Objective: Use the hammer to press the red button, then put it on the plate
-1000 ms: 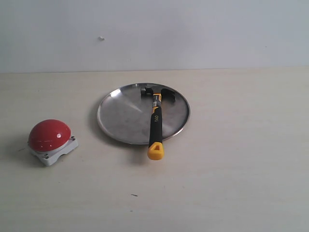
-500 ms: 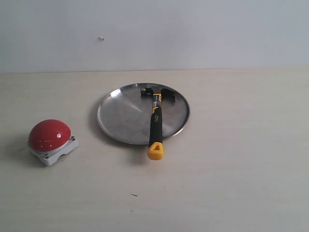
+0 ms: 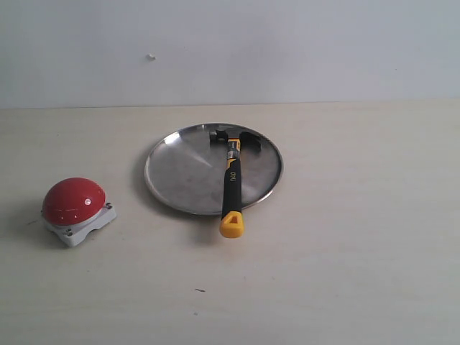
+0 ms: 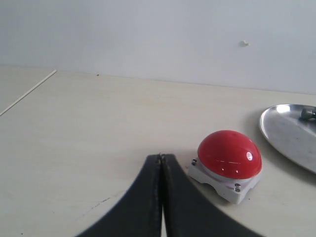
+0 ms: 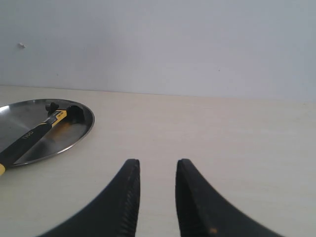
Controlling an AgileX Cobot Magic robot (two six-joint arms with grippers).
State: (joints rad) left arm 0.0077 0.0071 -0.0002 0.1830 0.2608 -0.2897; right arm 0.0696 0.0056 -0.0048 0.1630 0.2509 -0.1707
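Pale wooden table (image 3: 359,251), white wall (image 3: 287,43)

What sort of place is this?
Probably a robot test bench: a pale wood-grain table, a plain white wall, and staged props, a glossy red dome button and a black-and-yellow claw hammer.

Body shows only in the wrist views, as 2 grippers. The left gripper (image 4: 160,157) has matte black fingers (image 4: 143,197), smooth, narrow at tips, flaring wide twd base like curved horns. The right gripper (image 5: 157,165) has the same black curved shape w/ rounded tips. One finger (image 5: 129,197) has fine ribbing along its inner edge, the other a tiny pale speck nr base.
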